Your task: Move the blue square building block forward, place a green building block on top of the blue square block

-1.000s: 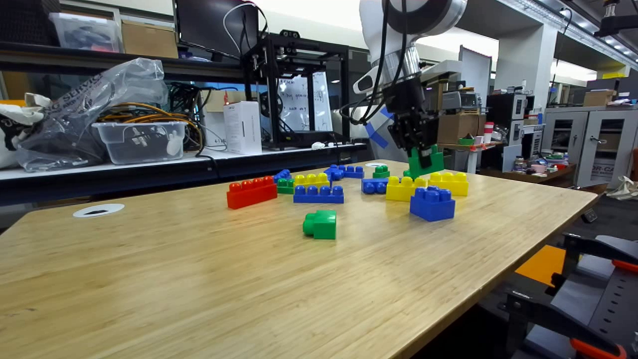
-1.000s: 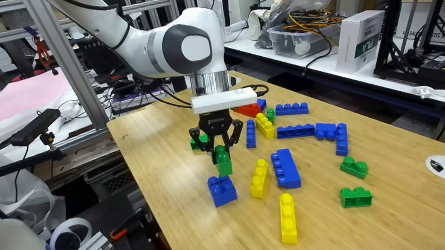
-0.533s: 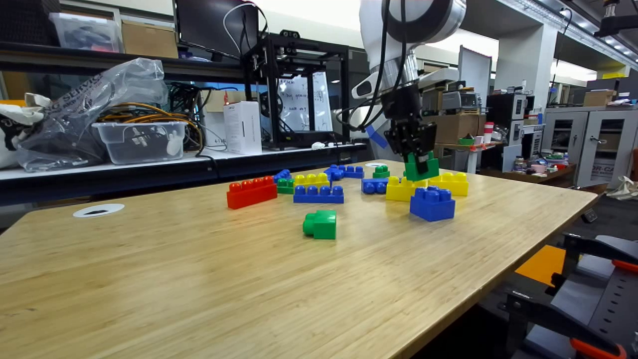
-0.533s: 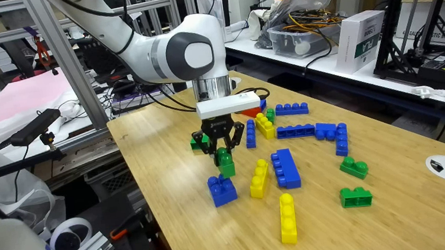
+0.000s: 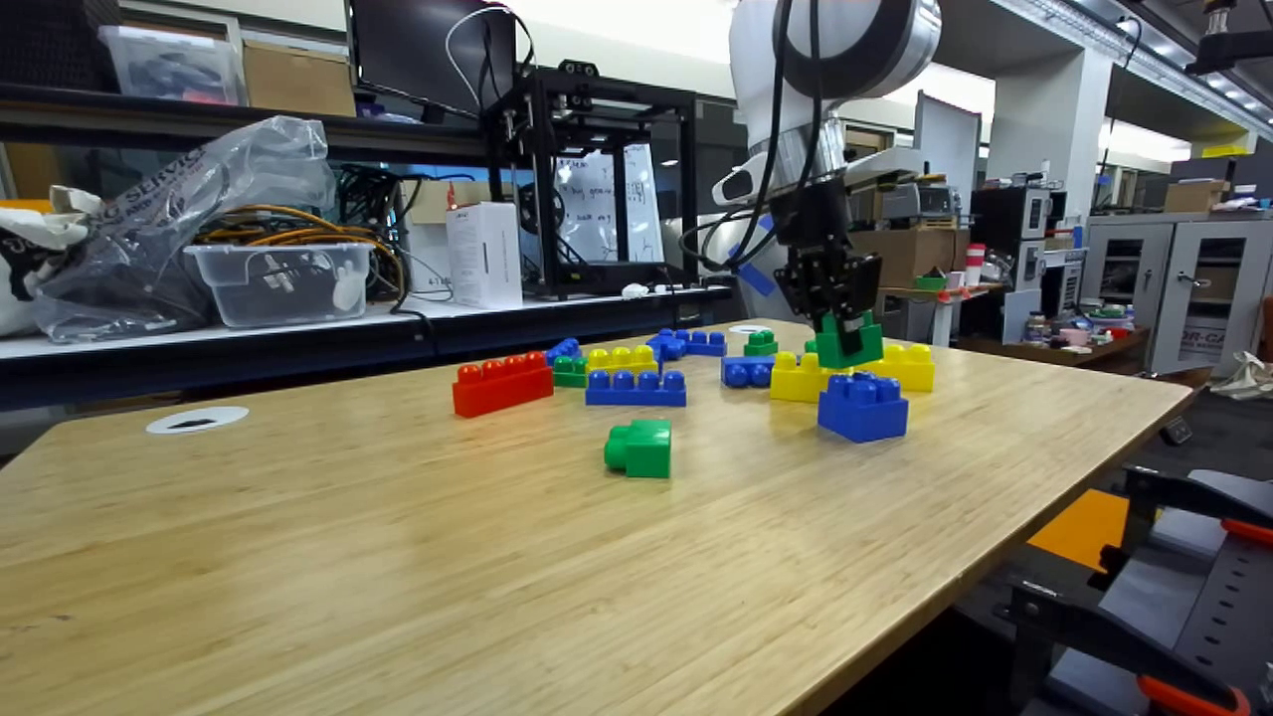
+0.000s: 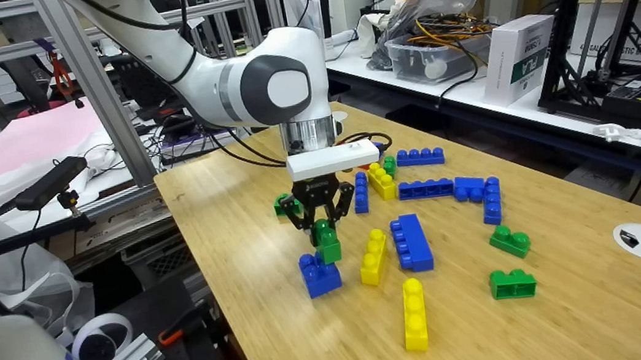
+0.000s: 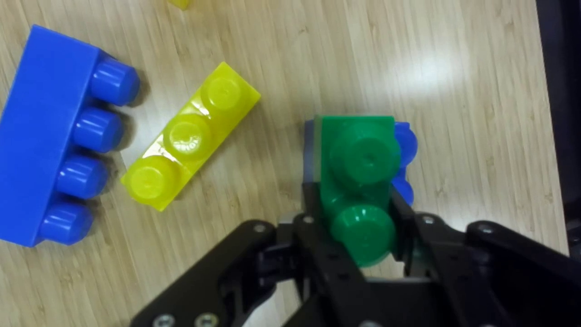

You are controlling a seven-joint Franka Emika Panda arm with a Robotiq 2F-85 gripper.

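My gripper (image 6: 322, 232) is shut on the green building block, with one finger on each side of it. The green building block (image 5: 850, 343) is held upright, studs up, low over the blue square building block (image 5: 862, 410). The blue square block stands on the table with its studs up, and also shows in an exterior view (image 6: 322, 280). In the wrist view the green block (image 7: 358, 159) covers most of the blue square block, whose studs (image 7: 405, 144) show past its right side. Whether the two blocks touch is not clear.
A yellow brick (image 6: 373, 258) and a longer blue brick (image 6: 412, 243) lie close beside the blue square block. Another yellow brick (image 6: 414, 315) is near. A second green brick (image 5: 638, 448) lies on its side. The table edge (image 7: 551, 136) is close on one side.
My gripper has come down with the green block, nearer to the blue square block, and shifted slightly sideways. The blue square block and the other bricks have not moved.
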